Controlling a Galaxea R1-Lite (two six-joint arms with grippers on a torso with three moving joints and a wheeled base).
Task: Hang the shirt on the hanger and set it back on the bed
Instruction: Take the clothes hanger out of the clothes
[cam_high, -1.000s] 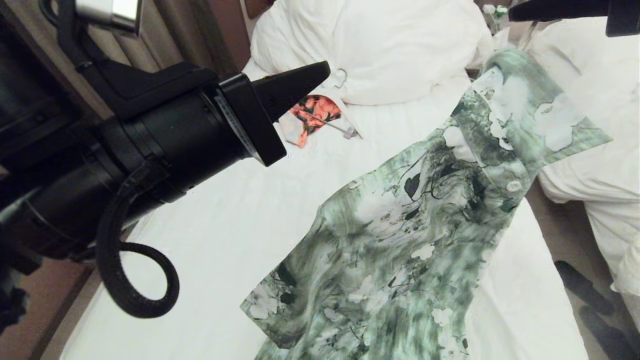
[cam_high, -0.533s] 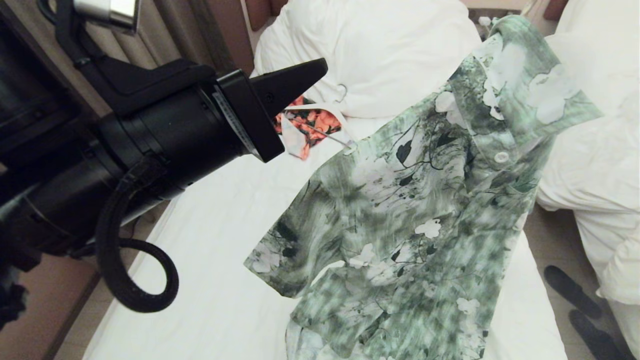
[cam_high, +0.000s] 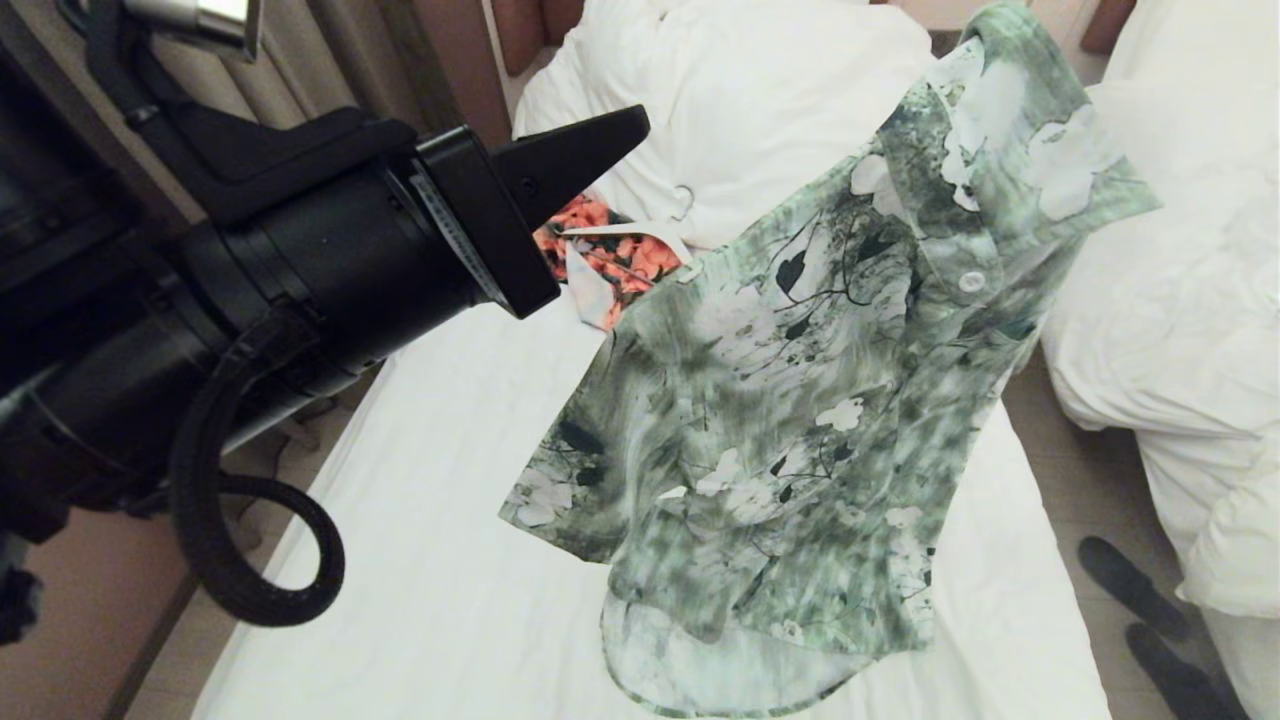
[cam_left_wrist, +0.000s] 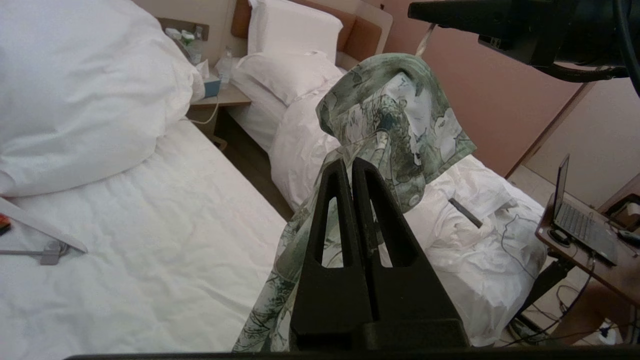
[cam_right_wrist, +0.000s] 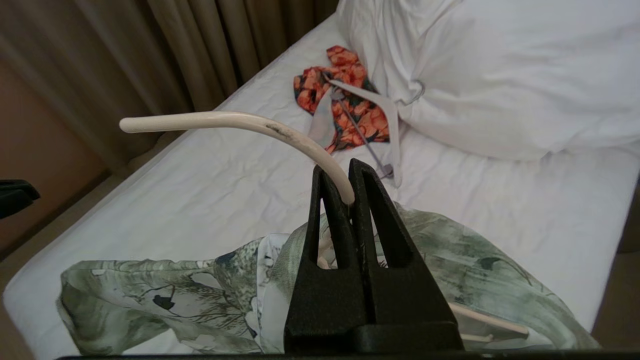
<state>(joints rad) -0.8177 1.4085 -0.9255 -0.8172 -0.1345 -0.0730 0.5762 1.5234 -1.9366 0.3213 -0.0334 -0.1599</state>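
The right gripper (cam_right_wrist: 350, 197) has its two black wedge fingers pressed together on the hanger (cam_right_wrist: 235, 122), pinching the cream rod just below its curved hook; the hook arcs away toward ten o'clock in the right wrist view. Below the fingers the shirt (cam_high: 800, 400) drapes over the hanger's shoulders, one thin arm of the hanger poking out of the cloth at four o'clock.

The left gripper (cam_left_wrist: 352, 167) is fully closed and empty, its fingertips meeting with nothing between them. In the head view it sits at about ten o'clock from the shirt, well apart from it.

The shirt hangs in the air above the bed (cam_high: 450, 480), its hem low over the smooth white sheet. The orange floral garment (cam_high: 610, 255) with the thicker white hanger lies at about eleven o'clock from it, beside the bunched duvet (cam_high: 740, 90).

The main risk, as I judge it, is the rod: it is thin, round and smooth, so it could twist or slide in the pinch and tip the hanger. The fabric looks light and slippery, with only the top button visibly fastened, so a tilt could let one shoulder slip off. A careless set-down might also crumple the hem beneath it.
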